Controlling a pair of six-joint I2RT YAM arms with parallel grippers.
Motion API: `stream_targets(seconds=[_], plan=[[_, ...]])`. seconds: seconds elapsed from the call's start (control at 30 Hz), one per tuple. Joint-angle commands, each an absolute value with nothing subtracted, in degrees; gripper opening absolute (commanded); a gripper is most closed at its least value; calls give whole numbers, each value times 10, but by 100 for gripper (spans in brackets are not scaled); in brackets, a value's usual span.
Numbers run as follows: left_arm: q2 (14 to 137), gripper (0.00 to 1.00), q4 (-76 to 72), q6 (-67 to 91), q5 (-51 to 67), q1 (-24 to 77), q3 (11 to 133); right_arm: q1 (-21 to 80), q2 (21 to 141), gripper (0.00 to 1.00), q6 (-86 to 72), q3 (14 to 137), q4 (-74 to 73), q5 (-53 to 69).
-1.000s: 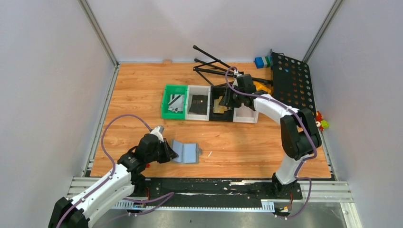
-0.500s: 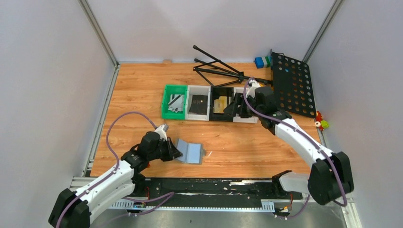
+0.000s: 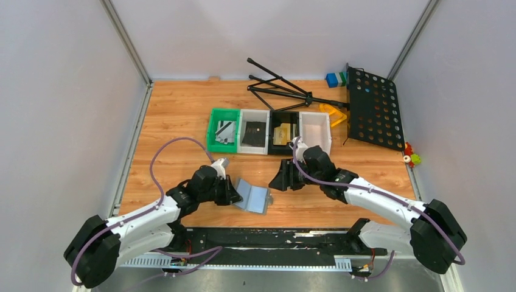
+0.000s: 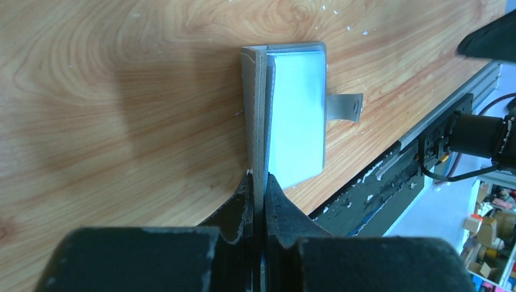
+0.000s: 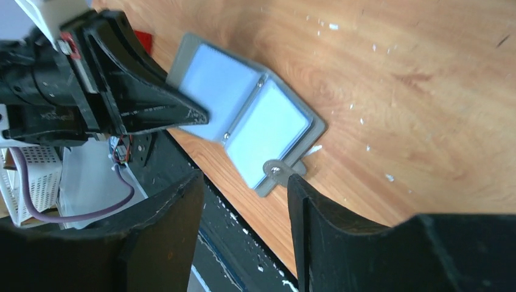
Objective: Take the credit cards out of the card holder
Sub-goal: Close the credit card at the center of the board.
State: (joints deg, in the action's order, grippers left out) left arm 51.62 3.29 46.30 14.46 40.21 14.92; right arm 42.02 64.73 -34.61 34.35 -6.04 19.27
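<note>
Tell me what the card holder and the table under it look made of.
Card holder: matte grey cover, likely soft plastic or faux leather, thin and folding; its pale-blue inner faces look glossy, perhaps clear plastic. Table: wood-grain top with a slight sheen, possibly laminate rather than solid wood.

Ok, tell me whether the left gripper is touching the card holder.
Touching. The left wrist view shows the left gripper pinched shut on the near edge of the card holder, with no gap on either side.

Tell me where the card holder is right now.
In the top view the card holder lies open near the table's front edge, its left flap pinched by the left gripper, the open right gripper just right of it.
</note>
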Motion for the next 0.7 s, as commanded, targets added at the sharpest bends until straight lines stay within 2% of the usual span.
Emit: stream_targets(seconds=[0.0, 0.2, 0.37, 0.57, 0.67], plan=[[552, 0, -22, 460, 132, 418, 184, 459, 641, 52, -399, 309, 11, 160], [608, 0, -32, 457, 127, 432, 212, 498, 668, 48, -426, 292, 44, 143], [602, 1, -16, 456, 108, 432, 214, 505, 714, 44, -422, 307, 61, 148], [581, 13, -4, 451, 107, 432, 211, 521, 770, 36, -422, 323, 74, 150], [568, 15, -12, 456, 108, 433, 202, 529, 801, 29, -426, 328, 78, 152]])
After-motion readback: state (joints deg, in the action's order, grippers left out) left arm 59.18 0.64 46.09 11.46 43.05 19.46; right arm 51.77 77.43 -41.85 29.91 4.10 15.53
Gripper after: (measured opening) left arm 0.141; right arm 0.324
